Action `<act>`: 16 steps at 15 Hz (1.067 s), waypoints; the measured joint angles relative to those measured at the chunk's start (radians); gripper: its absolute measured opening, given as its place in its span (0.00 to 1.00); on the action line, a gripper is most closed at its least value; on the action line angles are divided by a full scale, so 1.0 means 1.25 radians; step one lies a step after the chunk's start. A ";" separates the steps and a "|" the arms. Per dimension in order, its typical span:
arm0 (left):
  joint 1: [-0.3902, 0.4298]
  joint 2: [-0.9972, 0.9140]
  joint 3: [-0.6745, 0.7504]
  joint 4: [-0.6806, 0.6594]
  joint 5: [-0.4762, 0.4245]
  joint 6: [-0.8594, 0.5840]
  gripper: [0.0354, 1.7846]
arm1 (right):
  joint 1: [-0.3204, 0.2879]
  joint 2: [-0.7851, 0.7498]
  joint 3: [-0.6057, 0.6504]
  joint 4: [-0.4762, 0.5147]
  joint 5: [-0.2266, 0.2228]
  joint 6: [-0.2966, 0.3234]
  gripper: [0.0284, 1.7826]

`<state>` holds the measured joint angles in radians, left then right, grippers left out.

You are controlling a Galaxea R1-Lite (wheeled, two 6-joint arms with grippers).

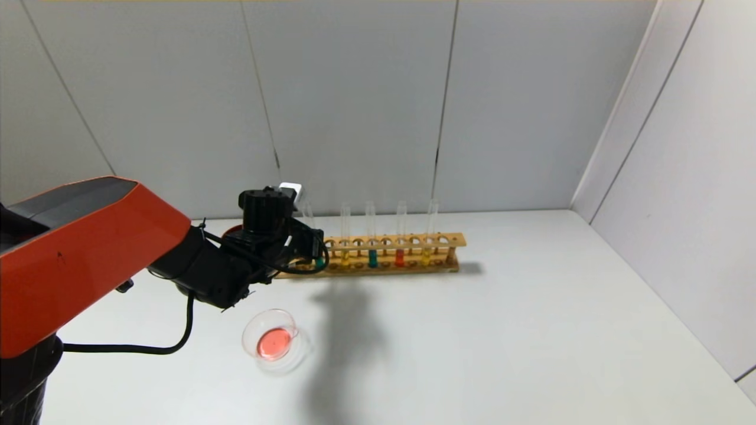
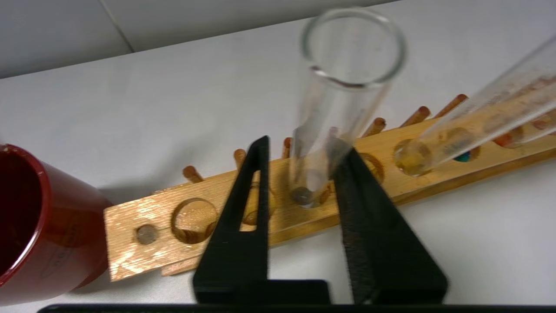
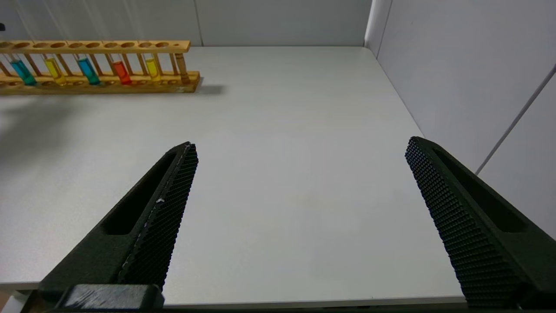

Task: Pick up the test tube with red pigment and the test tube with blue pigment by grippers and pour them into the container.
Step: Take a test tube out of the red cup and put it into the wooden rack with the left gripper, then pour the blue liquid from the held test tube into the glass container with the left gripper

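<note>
The test tube with blue pigment (image 1: 319, 261) stands in the left end of the wooden rack (image 1: 413, 241). My left gripper (image 1: 313, 248) reaches it from the left. In the left wrist view this tube (image 2: 343, 95) rises between the jaws of the left gripper (image 2: 304, 145). One finger (image 2: 360, 204) lies against the glass and a narrow gap shows at the other. The test tube with red pigment (image 1: 400, 257) stands further right in the rack. The container (image 1: 301, 348), holding pink-red liquid, sits on the table in front of the left arm. My right gripper (image 3: 302, 145) hangs open over bare table.
A dark red cup (image 2: 26, 217) stands just beyond the rack's left end (image 2: 126, 248). The rack also holds a second blue tube (image 1: 372, 258) and two yellow tubes (image 1: 345, 254) (image 1: 426, 255). Grey walls close the back and right of the white table (image 1: 531, 330).
</note>
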<state>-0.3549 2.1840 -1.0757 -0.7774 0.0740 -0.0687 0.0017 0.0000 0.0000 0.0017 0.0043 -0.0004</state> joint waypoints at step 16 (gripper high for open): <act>-0.008 -0.329 -0.031 0.256 0.011 0.127 0.15 | 0.000 0.000 0.000 0.000 0.000 0.000 0.98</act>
<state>-0.3651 1.7732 -1.1147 -0.4579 0.0874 0.0904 0.0017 0.0000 0.0000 0.0017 0.0038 0.0000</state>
